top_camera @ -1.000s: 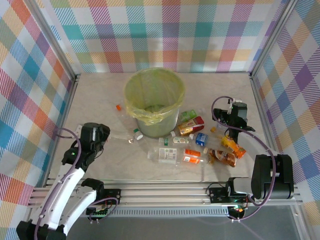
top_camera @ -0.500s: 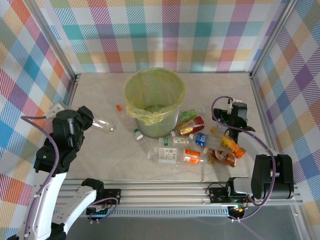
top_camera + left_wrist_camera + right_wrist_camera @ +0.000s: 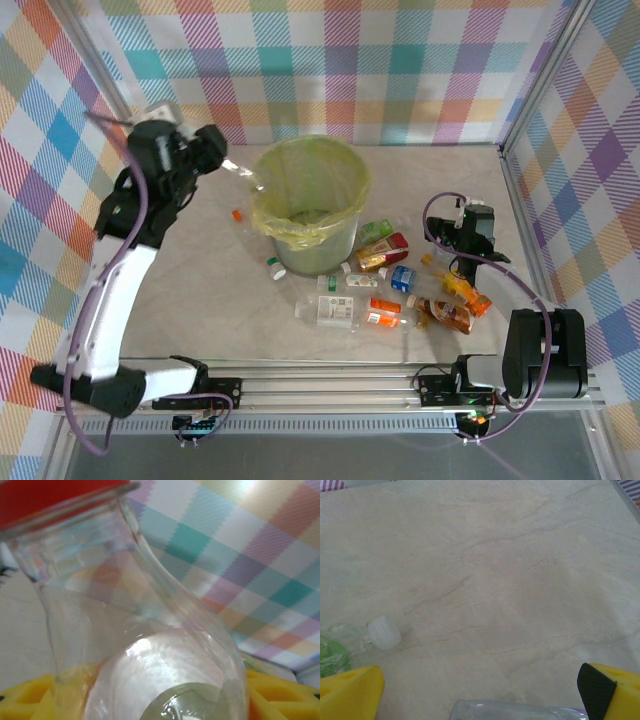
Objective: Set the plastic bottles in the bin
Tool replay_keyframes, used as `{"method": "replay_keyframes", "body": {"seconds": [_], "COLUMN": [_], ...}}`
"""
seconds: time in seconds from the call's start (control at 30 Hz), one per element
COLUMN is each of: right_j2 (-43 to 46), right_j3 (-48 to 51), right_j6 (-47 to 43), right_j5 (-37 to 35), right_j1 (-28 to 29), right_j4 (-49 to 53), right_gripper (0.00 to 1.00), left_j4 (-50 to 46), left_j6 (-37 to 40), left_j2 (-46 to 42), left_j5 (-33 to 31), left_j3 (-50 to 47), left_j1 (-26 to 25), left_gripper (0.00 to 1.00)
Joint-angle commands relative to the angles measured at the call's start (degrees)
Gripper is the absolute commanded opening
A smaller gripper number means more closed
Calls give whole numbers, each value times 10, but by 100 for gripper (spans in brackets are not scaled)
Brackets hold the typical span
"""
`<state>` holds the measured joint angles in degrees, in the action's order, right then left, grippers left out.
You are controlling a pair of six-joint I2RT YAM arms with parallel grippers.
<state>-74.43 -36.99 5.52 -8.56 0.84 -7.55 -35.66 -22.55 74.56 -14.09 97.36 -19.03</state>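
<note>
One clear bottle (image 3: 240, 171) was clamped in your left gripper (image 3: 218, 158), raised well off the table (image 3: 190, 290) and held just beside the far-left rim of the bin (image 3: 262, 215), its free end pointing toward the opening. From above you could not tell whether that end had crossed the rim. In your left wrist view the yellow fingers (image 3: 25, 700) pressed on either side of the bottle's body, and a red band crossed its far end.

Your right gripper (image 3: 470, 238) sat to the right of the bin, close to the table, its jaws spread wide with nothing between them.

Loose bottles lay on the table to the front and right of the bin: a red-labelled bottle (image 3: 382, 252) just beside its wall, a blue-labelled bottle (image 3: 402, 278) further out, and a white-labelled bottle (image 3: 335, 312) lying beside an orange-labelled bottle (image 3: 385, 318) in front. A small orange cap (image 3: 237, 213) lay just left of the bin.
</note>
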Motion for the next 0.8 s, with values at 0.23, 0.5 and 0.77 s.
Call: {"method": "replay_keyframes", "body": {"seconds": [0.23,0.5,0.77], "right_j2": [-6,-5,-1], "right_j3": [-20,-19,-19], "right_j6": [3,4,4], "right_j5": [-3,-3,-2], "right_j1": [5,5,5], "right_j4": [4,3,2], "right_gripper": [100,100,100], "left_j4": [-5,-17,-3], "left_j6": [109,150,177], "left_j2": [198,283,309], "left_j5": [7,0,12], "left_j3": [178,189,148], "left_j1": [-125,-174,-189], "left_gripper": [53,53,53]}}
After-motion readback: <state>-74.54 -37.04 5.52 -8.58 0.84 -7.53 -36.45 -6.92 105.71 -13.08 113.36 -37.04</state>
